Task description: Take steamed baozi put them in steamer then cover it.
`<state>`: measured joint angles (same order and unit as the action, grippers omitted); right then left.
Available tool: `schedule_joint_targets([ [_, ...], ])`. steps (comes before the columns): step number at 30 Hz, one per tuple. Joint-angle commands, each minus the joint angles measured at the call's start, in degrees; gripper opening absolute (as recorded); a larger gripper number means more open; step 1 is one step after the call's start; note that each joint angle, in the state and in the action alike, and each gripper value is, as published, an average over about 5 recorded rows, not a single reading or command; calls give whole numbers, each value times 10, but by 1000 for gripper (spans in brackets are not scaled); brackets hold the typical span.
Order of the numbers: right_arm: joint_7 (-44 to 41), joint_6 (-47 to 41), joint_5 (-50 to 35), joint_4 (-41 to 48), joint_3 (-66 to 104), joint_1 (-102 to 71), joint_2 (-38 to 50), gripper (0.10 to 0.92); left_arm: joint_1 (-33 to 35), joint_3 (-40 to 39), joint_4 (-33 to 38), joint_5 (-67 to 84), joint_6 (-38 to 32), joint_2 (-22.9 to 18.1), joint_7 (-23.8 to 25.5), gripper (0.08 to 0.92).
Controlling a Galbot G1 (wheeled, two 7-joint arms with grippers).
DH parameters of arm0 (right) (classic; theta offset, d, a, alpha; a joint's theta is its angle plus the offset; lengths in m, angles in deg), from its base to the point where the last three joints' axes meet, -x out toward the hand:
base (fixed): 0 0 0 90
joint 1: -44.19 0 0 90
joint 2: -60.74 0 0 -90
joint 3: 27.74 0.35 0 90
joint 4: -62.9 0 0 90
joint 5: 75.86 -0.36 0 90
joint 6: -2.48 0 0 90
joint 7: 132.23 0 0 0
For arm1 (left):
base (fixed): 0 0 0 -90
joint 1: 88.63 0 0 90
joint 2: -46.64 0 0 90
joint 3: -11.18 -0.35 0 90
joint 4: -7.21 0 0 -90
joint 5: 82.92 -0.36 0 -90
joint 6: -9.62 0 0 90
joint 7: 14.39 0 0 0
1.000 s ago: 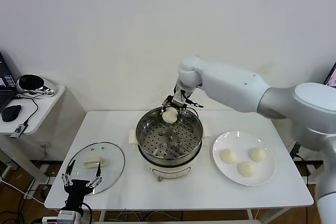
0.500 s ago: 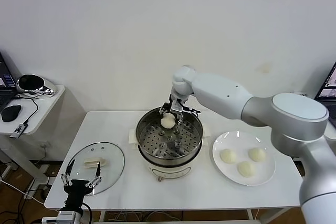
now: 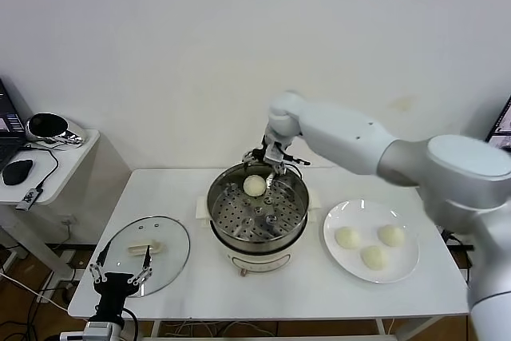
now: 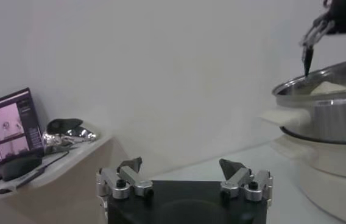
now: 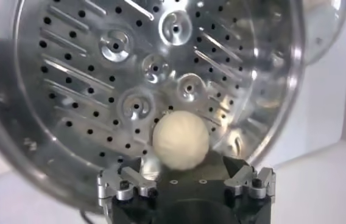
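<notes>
Idling at frame bottom left, my left gripper (image 3: 121, 280) spread wide, empty, beside cover (image 3: 146, 251). Three baozi on plate (image 3: 409, 268), lower right. Centre: one baozi (image 3: 254, 186) in steamer (image 3: 257, 217); my right gripper (image 3: 270, 162) above, spread, empty.

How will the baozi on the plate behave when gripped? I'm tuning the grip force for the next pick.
The baozi look smooth, rounded and doughy, so they probably dent under a tight squeeze. Being round, one may roll on the flat white plate if nudged off-centre. They sit close together, so open fingers could bump a neighbour. They are likely light for their size.
</notes>
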<state>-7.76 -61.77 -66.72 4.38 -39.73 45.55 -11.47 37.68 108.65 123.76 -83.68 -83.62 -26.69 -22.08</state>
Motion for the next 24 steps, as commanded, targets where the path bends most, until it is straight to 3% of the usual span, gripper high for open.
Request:
schedule_joint_targets([
  [1, -56, -398, -255, -320, -130, 180, 261, 823, -3, -8, 7, -1, 2, 4, 2, 823],
  [5, -53, -456, -251, -380, -144, 190, 365, 823, -5, -14, 10, -1, 2, 8, 3, 823],
  [11, -57, -473, -198, -404, -133, 139, 472, 823, -5, -18, 10, -3, 1, 13, 2, 823],
  [17, -53, -449, -133, -370, -23, -10, 500, 823, -3, -17, 9, -7, 1, 10, 2, 823],
  [24, -38, -420, -66, -303, 114, -183, 472, 823, -1, -13, 7, -10, 1, 2, 2, 823],
])
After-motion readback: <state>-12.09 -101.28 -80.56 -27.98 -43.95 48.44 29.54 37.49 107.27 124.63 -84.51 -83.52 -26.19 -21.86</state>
